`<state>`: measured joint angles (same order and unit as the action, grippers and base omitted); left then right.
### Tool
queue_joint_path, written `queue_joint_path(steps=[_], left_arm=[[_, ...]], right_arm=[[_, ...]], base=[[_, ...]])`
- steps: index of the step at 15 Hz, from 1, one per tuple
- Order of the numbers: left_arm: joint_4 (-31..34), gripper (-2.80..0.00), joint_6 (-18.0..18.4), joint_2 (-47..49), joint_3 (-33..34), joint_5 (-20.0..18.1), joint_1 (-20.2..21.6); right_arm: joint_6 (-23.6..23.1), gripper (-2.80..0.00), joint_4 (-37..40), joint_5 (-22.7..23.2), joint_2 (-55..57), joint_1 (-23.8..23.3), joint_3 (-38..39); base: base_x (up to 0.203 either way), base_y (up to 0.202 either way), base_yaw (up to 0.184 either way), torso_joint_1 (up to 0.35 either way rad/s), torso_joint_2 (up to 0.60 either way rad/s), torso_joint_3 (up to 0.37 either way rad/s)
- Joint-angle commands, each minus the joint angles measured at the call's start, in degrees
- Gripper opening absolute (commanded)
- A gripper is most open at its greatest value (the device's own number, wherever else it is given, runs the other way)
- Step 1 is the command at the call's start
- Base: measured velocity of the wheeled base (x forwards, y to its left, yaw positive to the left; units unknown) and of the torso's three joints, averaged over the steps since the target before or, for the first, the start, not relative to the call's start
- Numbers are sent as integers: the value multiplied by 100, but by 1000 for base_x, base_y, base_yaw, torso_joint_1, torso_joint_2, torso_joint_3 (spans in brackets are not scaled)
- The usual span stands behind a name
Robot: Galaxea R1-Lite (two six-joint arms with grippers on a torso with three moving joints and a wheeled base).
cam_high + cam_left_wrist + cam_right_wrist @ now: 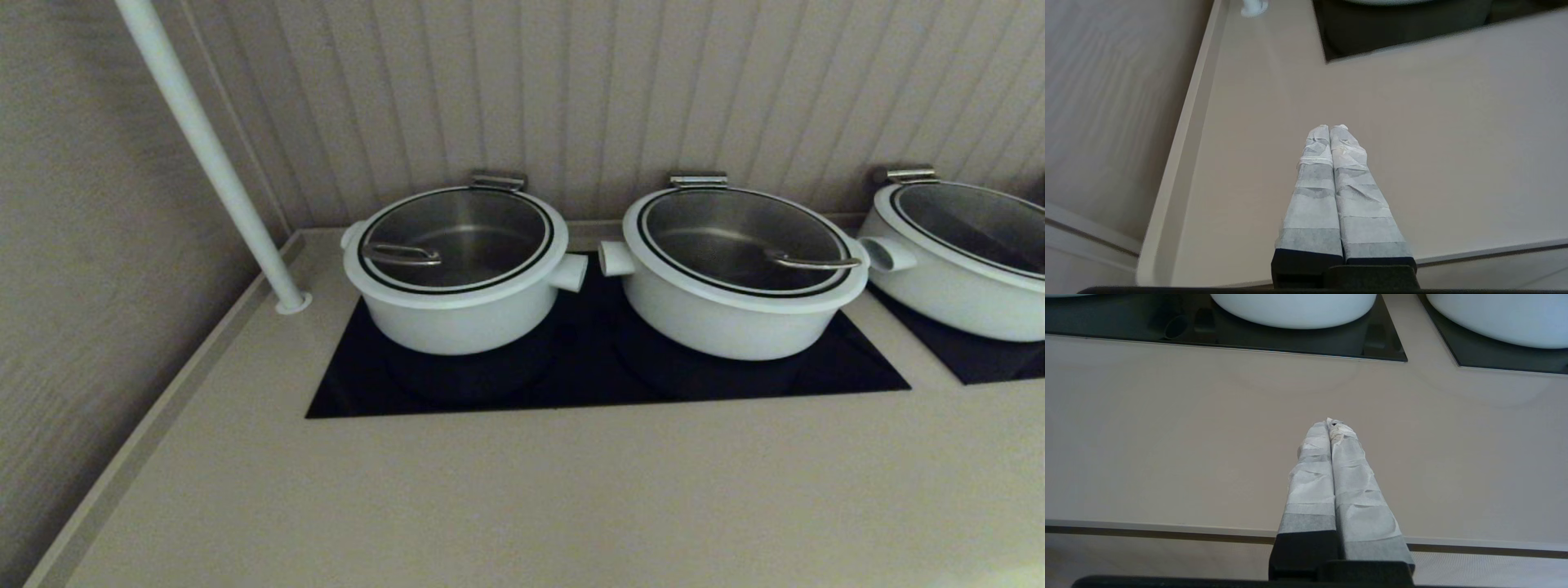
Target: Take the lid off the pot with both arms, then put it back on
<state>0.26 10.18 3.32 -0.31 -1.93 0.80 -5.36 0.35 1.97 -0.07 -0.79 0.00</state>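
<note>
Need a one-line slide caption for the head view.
Three lidded white pots on black cooktops along a beige counter; no arms in view.

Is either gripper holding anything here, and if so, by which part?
Nothing is held. The left gripper and right gripper are both shut and empty above the counter.

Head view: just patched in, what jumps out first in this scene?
Three white pots with glass lids sit in a row on black cooktops at the back of the beige counter: left pot, middle pot, right pot partly cut off. A white pole rises at the far left. The left gripper and right gripper hover shut over bare counter.
</note>
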Motion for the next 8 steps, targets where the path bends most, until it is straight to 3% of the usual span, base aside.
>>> queue_joint_path(steps=[1,8], left_arm=[[18,-280,-121,-323,13,-10,-18],[18,-280,-175,-323,22,-9,-18]], right_arm=[[0,-280,0,5,7,0,0],[-1,-280,0,5,7,0,0]], base=[[0,0,0,0,0,0],[0,0,0,0,0,0]])
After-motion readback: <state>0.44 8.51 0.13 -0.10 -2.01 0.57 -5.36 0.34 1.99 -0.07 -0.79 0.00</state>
